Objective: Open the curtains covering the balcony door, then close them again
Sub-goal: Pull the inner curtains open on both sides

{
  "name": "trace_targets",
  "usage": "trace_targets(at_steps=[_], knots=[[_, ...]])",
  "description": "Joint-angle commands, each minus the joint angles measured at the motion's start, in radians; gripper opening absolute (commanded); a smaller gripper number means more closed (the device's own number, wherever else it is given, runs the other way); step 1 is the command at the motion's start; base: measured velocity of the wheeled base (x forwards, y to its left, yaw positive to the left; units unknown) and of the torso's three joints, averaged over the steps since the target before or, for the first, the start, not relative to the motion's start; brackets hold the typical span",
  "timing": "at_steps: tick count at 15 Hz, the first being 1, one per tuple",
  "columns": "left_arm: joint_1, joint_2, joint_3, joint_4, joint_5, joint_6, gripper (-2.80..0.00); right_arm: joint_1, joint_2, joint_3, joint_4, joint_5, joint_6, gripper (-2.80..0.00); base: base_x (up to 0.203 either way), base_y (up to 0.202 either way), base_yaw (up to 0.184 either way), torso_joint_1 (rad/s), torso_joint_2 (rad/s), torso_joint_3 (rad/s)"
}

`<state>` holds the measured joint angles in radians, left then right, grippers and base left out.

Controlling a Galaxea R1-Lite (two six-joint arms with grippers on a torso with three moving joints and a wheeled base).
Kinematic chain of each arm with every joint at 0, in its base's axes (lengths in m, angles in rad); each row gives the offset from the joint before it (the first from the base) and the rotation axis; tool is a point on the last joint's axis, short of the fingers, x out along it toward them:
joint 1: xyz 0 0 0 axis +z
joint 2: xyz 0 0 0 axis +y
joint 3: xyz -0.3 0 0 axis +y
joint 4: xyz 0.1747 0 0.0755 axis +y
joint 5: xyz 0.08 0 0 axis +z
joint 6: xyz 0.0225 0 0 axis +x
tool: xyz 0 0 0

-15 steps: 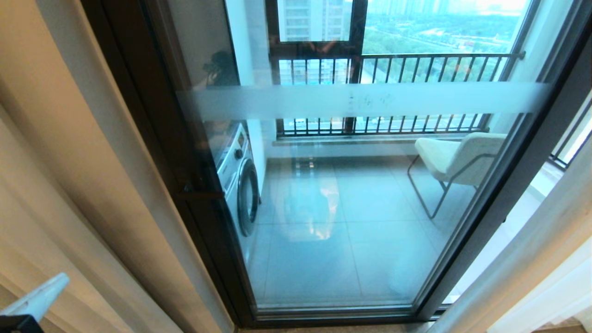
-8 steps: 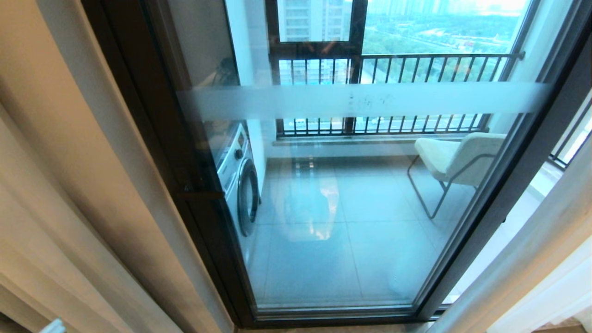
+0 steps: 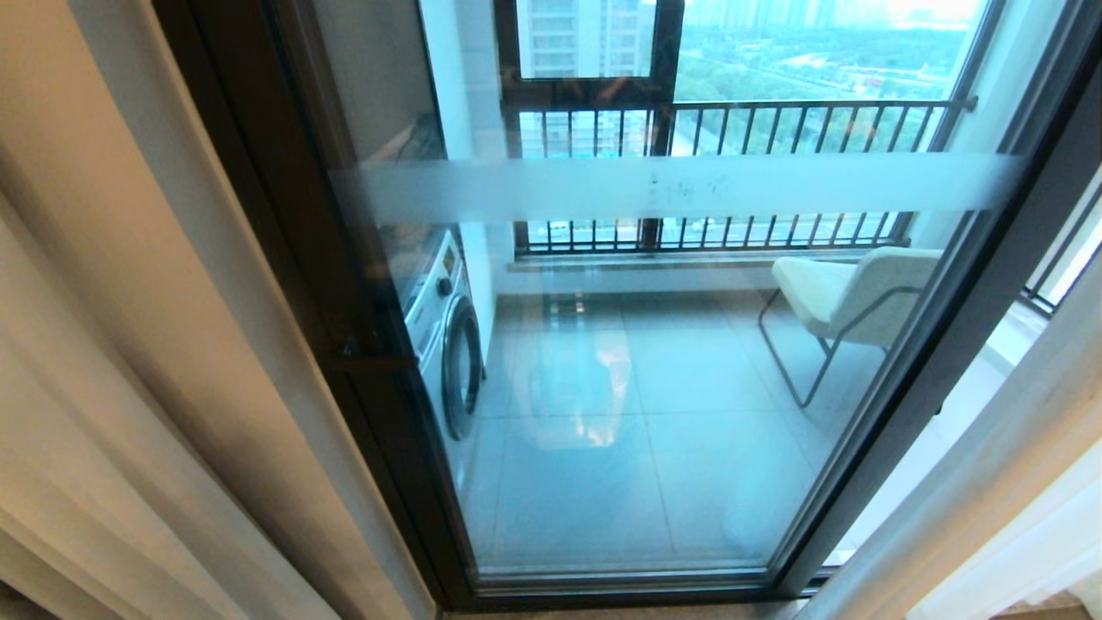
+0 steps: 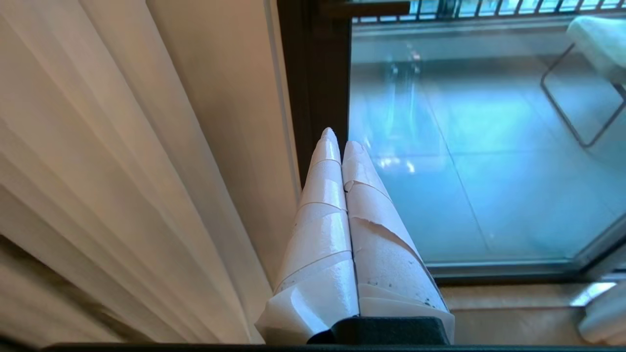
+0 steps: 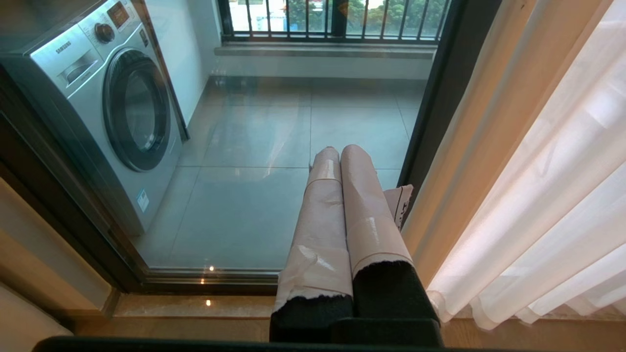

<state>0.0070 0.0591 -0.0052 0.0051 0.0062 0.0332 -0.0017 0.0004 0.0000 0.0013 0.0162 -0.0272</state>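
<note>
curtains (image 5: pixel 547 205) — sheer white, long vertical folds, drawn aside — balcony door (image 3: pixel 654 362) uncovered

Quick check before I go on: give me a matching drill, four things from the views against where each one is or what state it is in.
Things:
1. washer
2. chair
3. left gripper
4. sheer curtain

Places or states:
A. shut, holding nothing
B. bunched at the right of the door
C. behind the glass, left side of the balcony
D. behind the glass, right side of the balcony

Pairs: 1-C, 2-D, 3-A, 4-B
</note>
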Motion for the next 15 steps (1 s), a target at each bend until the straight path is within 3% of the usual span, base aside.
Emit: trace_targets(at_steps=[1, 3, 5, 8, 10, 15], knots=[[-0.002, -0.058, 0.004, -0.001, 0.000, 0.005, -2.80, 0.000, 0.000, 0.000, 0.000, 0.001, 0.000, -2.80, 0.000, 0.000, 0.000, 0.000, 0.00, 0.000], [-0.002, -0.058, 0.004, -0.001, -0.011, 0.023, -2.80, 0.000, 0.000, 0.000, 0.000, 0.001, 0.000, -2.80, 0.000, 0.000, 0.000, 0.000, 0.00, 0.000], [-0.002, -0.058, 0.004, -0.006, -0.014, 0.082, -2.80, 0.000, 0.000, 0.000, 0.000, 0.001, 0.000, -2.80, 0.000, 0.000, 0.000, 0.000, 0.00, 0.000], [-0.002, -0.058, 0.004, -0.007, -0.024, 0.085, -2.80, 0.000, 0.000, 0.000, 0.000, 0.001, 0.000, -2.80, 0.000, 0.000, 0.000, 0.000, 0.00, 0.000], [-0.002, -0.058, 0.004, -0.008, -0.039, 0.131, -2.80, 0.000, 0.000, 0.000, 0.000, 0.001, 0.000, -2.80, 0.000, 0.000, 0.000, 0.000, 0.00, 0.000], [-0.002, -0.058, 0.004, -0.006, -0.032, 0.090, -2.80, 0.000, 0.000, 0.000, 0.000, 0.001, 0.000, -2.80, 0.000, 0.000, 0.000, 0.000, 0.00, 0.000]])
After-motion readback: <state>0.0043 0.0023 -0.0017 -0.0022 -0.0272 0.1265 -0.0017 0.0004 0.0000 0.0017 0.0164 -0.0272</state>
